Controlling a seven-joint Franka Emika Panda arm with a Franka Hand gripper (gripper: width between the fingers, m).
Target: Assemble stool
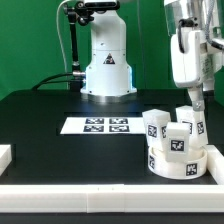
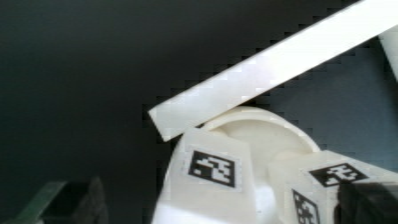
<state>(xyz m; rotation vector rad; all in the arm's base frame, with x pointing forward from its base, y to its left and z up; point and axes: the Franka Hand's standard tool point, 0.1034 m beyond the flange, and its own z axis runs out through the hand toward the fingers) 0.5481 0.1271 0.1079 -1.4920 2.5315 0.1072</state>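
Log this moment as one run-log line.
gripper: over parts cluster, jaws open | seat: on table, exterior view's right | legs: standing by seat | marker board: flat, apart

**A robot lab test bench**

This is a robotics lab. A white robot arm [image 1: 106,55] is bolted at the back of a black table [image 1: 60,140], with a green curtain [image 1: 30,40] behind it. A flat white marker board [image 1: 97,125] printed with square tags lies on the table, and white bars [image 1: 60,188] edge it.
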